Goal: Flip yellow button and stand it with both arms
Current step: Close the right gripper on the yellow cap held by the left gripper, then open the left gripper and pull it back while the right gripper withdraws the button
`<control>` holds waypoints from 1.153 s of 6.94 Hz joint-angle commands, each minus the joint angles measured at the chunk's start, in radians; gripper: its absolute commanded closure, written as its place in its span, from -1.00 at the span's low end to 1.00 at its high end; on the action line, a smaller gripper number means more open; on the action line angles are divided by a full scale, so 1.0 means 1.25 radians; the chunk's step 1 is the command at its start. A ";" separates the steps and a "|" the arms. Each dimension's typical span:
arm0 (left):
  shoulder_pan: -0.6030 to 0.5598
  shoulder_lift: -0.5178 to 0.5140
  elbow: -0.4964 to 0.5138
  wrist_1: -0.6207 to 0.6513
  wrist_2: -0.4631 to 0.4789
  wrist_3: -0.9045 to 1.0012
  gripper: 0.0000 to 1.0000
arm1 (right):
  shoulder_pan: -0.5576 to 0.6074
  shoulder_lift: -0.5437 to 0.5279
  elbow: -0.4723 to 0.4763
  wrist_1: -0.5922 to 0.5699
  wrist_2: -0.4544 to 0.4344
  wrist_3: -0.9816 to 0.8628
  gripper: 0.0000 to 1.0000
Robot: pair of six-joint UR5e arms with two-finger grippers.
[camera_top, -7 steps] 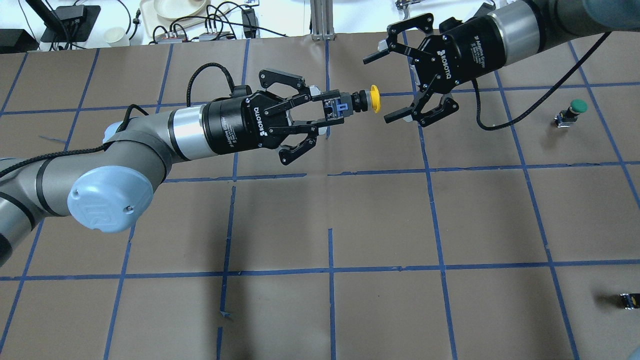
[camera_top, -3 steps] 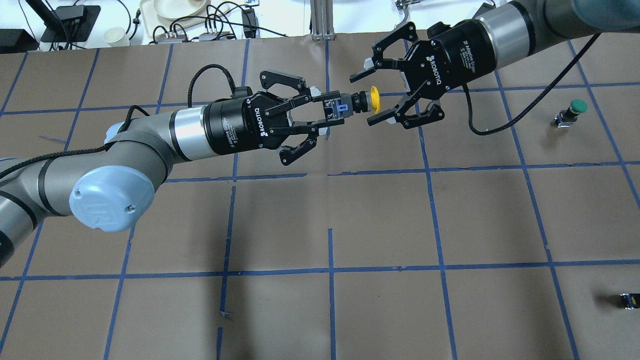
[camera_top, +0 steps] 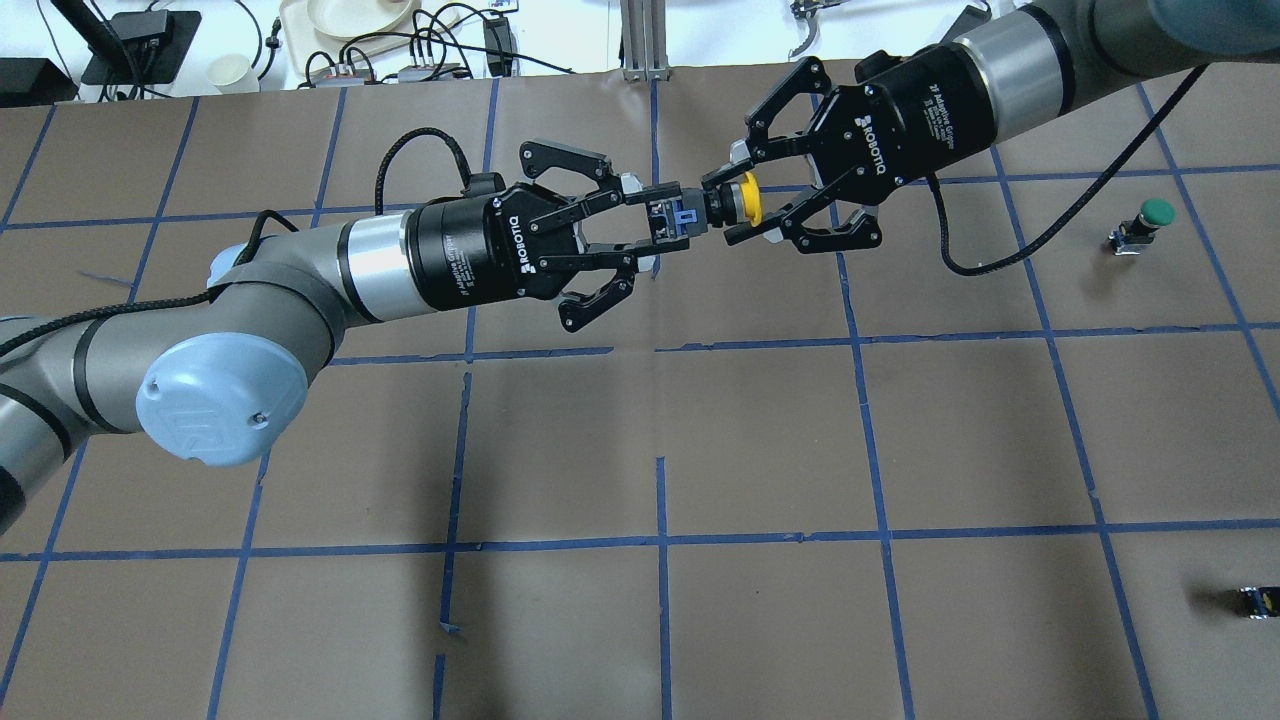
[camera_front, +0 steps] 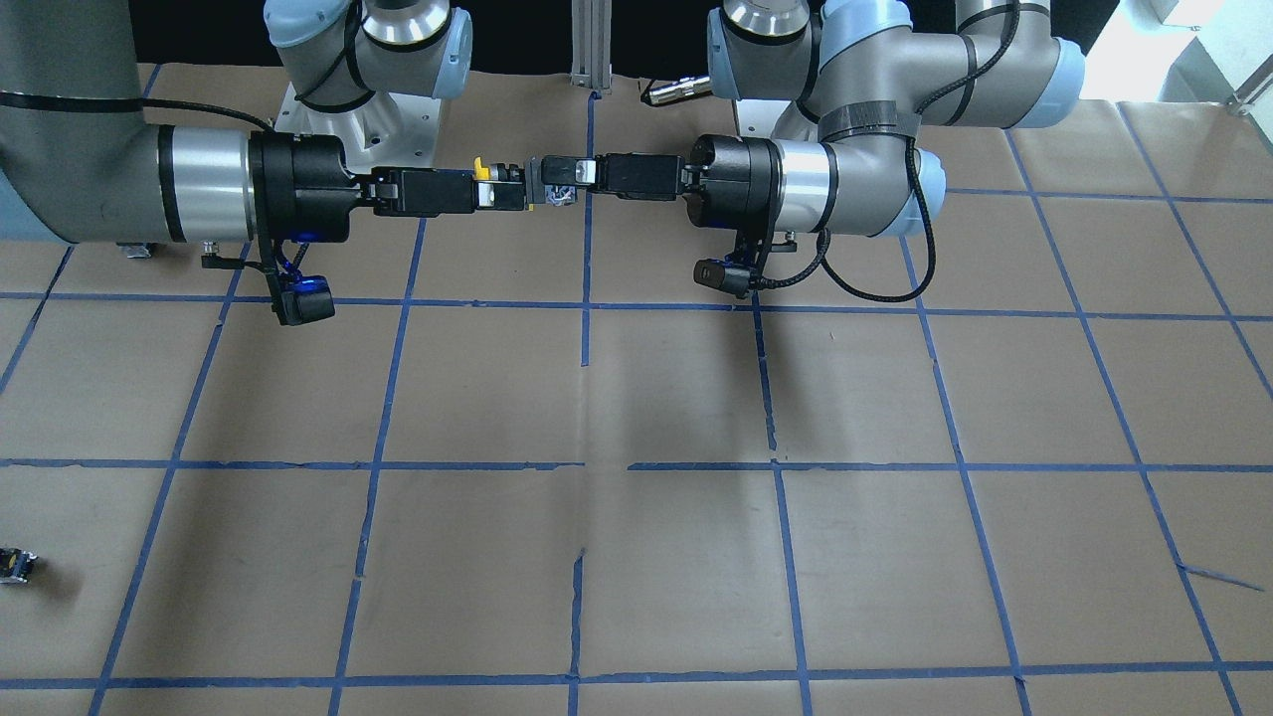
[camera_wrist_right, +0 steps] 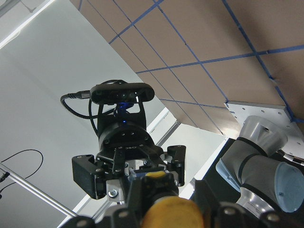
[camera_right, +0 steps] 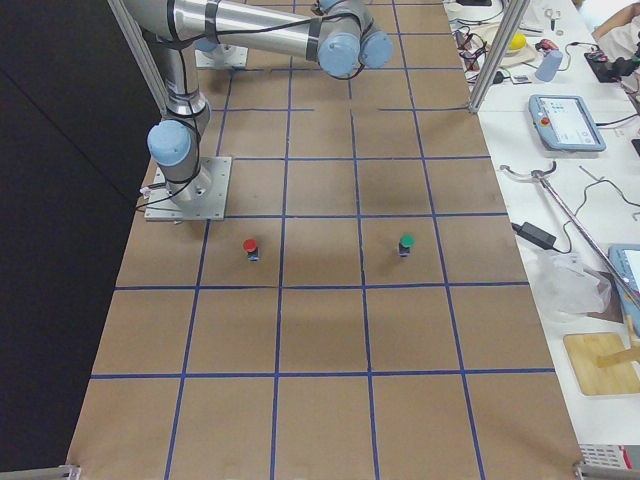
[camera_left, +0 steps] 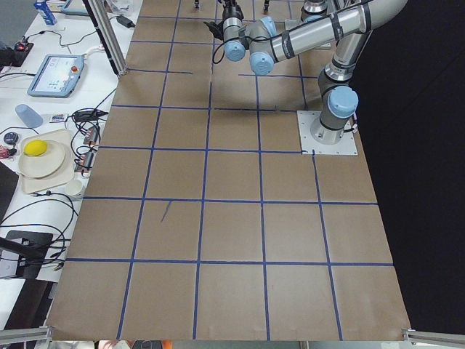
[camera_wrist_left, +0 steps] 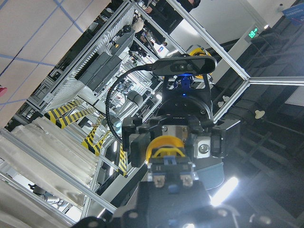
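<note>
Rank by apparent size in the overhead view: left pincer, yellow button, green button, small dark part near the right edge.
1. left pincer, clearly largest.
2. yellow button and green button: not ranked against each other. The yellow one looks bigger, but it is held in the air, nearer the camera.
3. small dark part, smallest.

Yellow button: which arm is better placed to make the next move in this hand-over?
Left. The right pincer, closed, already holds the yellow button at its cap. The left pincer is shut on the body, so it can now let go.
</note>
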 commanded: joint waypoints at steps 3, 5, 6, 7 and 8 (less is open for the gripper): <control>0.000 0.018 0.007 0.004 0.000 -0.087 -0.98 | -0.003 -0.003 -0.026 0.000 -0.002 0.000 0.64; 0.011 0.027 0.027 0.089 0.094 -0.162 -0.99 | -0.042 -0.001 -0.037 -0.046 -0.031 -0.007 0.64; 0.022 0.022 0.042 0.282 0.307 -0.315 -0.99 | -0.075 -0.003 -0.041 -0.118 -0.099 -0.009 0.63; 0.037 0.008 0.050 0.434 0.453 -0.443 -0.99 | -0.082 -0.001 -0.043 -0.198 -0.190 -0.026 0.63; 0.039 0.012 0.064 0.454 0.582 -0.454 -0.98 | -0.079 -0.004 -0.037 -0.310 -0.354 -0.082 0.63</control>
